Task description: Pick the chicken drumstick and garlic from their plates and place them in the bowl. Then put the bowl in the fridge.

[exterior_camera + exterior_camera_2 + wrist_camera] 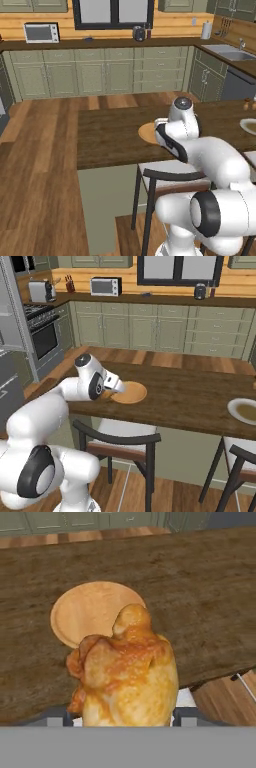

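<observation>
The chicken drumstick (127, 672), golden-brown and lumpy, is lifted off the counter with my gripper (125, 717) shut on it; a dark fingertip shows at each side of its base. Behind and below it lies the orange-tan wooden plate (85, 612), bare, near the counter's front edge (131, 392) (146, 133). My hand (114, 384) hovers at that plate's left rim. The pale plate (244, 411) with a brownish centre sits far right on the counter (248, 126). A grey-silver fridge (10, 316) stands at the left edge. The garlic and the bowl are out of view.
A dark wooden island counter (190, 391) carries the plates. Dark-framed stools (120, 441) (170, 177) stand against its near side under my arm. A stove (45, 331) is at the back left and a sink (227, 50) on the right-hand counter.
</observation>
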Tool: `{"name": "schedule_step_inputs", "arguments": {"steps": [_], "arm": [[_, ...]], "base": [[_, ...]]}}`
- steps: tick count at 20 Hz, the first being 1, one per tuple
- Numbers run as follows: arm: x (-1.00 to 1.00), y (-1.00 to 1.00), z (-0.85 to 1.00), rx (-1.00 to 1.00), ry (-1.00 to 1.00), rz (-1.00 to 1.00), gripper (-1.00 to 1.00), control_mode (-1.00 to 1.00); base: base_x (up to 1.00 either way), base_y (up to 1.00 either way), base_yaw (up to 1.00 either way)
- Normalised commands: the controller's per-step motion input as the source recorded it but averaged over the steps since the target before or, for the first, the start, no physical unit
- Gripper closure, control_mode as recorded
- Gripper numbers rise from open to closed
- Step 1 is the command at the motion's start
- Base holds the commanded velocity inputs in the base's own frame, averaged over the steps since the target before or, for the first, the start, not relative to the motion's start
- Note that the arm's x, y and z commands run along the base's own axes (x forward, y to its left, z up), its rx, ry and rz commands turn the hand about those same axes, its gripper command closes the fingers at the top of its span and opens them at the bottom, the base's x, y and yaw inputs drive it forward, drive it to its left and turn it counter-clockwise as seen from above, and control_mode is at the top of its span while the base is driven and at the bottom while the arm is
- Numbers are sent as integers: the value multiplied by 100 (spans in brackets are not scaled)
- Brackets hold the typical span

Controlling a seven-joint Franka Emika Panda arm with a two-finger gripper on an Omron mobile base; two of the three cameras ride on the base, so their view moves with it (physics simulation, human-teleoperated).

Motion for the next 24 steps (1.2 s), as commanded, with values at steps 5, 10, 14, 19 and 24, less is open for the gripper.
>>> {"name": "schedule_step_inputs", "arguments": {"steps": [5,10,14,19,24], "arm": [[-12,-2,9,1,-2,0,100,100],[0,0,0,0,0,0,100,100],[0,0,0,0,0,0,100,100],[0,0,0,0,0,0,100,100],[0,0,0,0,0,0,100,100]], "base": [[-71,-50,-1],[-71,-100,0],[-21,-100,0],[0,-100,2],[7,-100,3]]}}
